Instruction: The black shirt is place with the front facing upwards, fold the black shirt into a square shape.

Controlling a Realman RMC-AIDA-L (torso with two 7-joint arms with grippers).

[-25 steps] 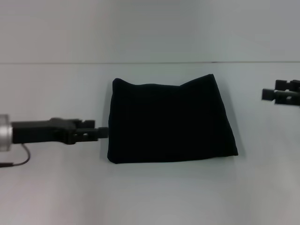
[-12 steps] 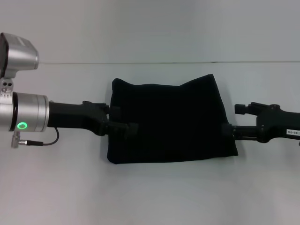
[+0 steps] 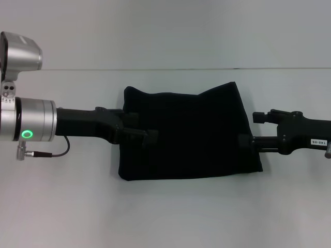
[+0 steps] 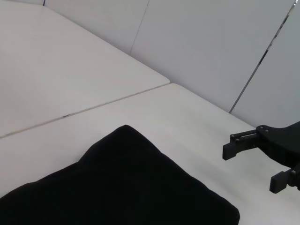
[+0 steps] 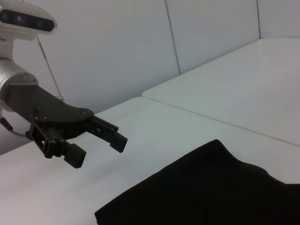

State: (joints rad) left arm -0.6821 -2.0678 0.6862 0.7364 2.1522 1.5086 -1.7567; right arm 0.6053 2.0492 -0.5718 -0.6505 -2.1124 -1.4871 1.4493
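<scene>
Black cloth shirt lies already folded into a near-square on the white table; little seems left. Left gripper and right gripper hover over its edges, fingers spread, holding nothing.

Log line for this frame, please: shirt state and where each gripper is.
shirt: folded, roughly rectangular, flat on table | left gripper: open, over shirt's left edge | right gripper: open, over shirt's right edge | neither holds cloth
</scene>
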